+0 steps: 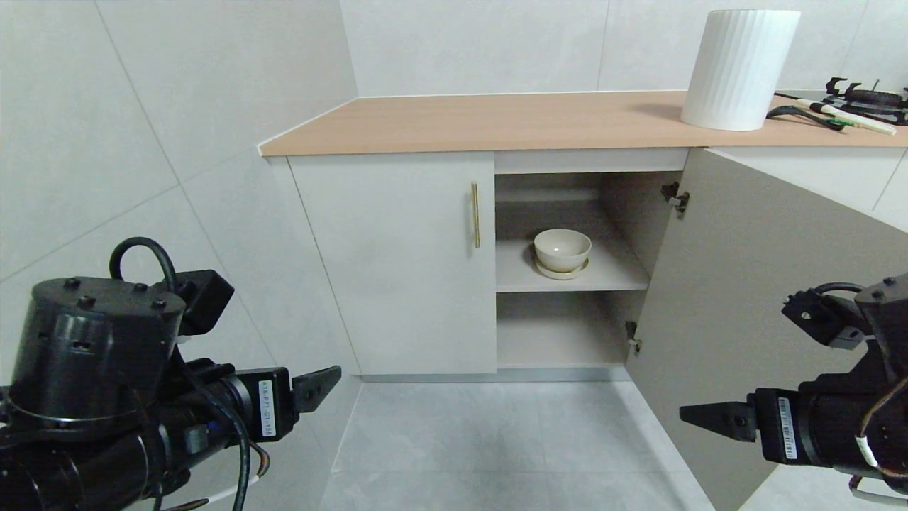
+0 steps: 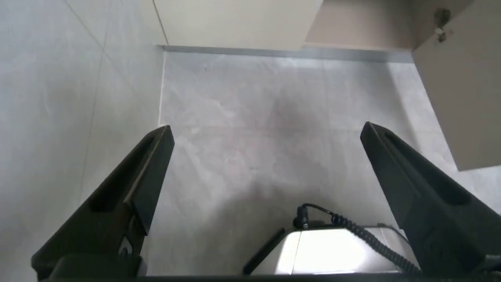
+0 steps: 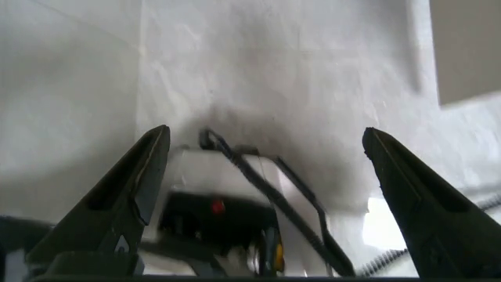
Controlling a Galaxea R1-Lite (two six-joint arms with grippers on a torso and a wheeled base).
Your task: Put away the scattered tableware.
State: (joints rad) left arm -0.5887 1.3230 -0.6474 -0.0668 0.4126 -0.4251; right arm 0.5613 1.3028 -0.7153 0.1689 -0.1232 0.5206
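Note:
A cream bowl [image 1: 562, 249] sits on a small plate [image 1: 560, 271] on the middle shelf [image 1: 610, 273] of the open cabinet. My left gripper [image 1: 317, 388] hangs low at the left, well short of the cabinet, its fingers [image 2: 133, 196] spread wide over bare floor with nothing between them. Low at the right, beside the open door [image 1: 738, 298], my right gripper [image 1: 709, 415] is also open and empty, its fingers [image 3: 129, 196] wide apart.
The cabinet's left door [image 1: 397, 262] is closed, with a brass handle [image 1: 475, 214]. On the wooden countertop [image 1: 496, 121] stand a white ribbed cylinder [image 1: 738, 67] and some utensils [image 1: 844, 113] near a stove burner [image 1: 869, 96]. A tiled wall [image 1: 142, 142] closes the left side; grey floor [image 1: 496, 440] lies ahead.

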